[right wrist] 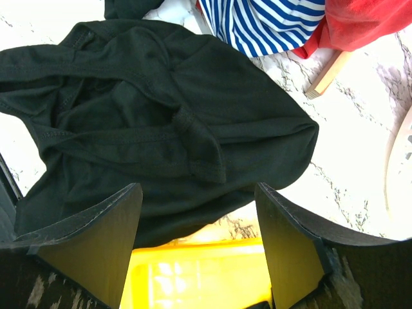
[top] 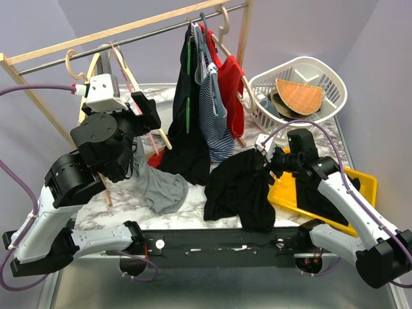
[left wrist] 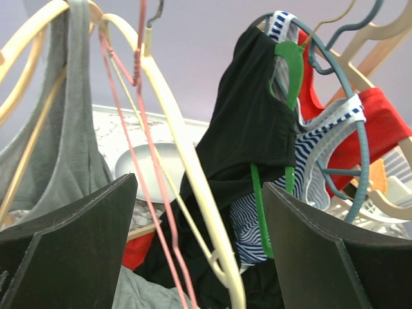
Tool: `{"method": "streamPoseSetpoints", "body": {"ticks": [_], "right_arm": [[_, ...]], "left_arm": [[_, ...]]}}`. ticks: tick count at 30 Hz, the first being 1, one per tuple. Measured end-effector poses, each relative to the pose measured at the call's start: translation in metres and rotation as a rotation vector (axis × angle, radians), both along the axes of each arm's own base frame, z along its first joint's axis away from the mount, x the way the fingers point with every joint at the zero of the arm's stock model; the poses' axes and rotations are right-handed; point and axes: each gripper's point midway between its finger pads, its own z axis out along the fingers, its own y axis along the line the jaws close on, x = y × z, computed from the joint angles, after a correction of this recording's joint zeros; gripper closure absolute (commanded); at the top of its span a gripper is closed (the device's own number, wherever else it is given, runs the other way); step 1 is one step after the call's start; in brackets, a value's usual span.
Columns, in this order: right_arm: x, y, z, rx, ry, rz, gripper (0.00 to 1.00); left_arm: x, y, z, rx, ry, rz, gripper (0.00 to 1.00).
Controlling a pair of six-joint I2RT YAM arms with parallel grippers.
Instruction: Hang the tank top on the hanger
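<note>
The black tank top [top: 235,187] lies crumpled on the marble table, its right edge over the yellow tray; it fills the right wrist view [right wrist: 148,116]. My right gripper [top: 265,156] is open just above that edge, the fabric showing between its fingers [right wrist: 198,193]. The cream hanger [left wrist: 193,187] with a dark metal hook hangs on the rack at the left [top: 132,78]. My left gripper [top: 147,111] is open around the hanger's curved arm [left wrist: 199,193], with the pink wire hanger [left wrist: 138,129] beside it.
A grey tank top [top: 161,187] hangs on a thicker pale hanger at the left. A black garment on a green hanger [top: 187,129], a striped top [top: 215,122] and a red top [top: 232,90] hang mid-rack. A white basket [top: 302,96] stands back right, the yellow tray [top: 357,183] front right.
</note>
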Motion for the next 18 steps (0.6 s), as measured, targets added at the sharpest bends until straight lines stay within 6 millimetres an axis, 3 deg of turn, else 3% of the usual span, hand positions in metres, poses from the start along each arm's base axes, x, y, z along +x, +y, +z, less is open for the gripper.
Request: {"method": "streamPoseSetpoints", "body": {"ticks": [6, 11, 18], "right_arm": [[0.000, 0.000, 0.000, 0.000, 0.000, 0.000, 0.21], [0.000, 0.000, 0.000, 0.000, 0.000, 0.000, 0.21], [0.000, 0.000, 0.000, 0.000, 0.000, 0.000, 0.21]], "left_arm": [[0.005, 0.000, -0.005, 0.020, 0.010, 0.029, 0.20], [0.021, -0.003, -0.016, 0.051, 0.039, 0.072, 0.23], [0.050, -0.006, -0.047, 0.096, 0.111, 0.122, 0.37]]}}
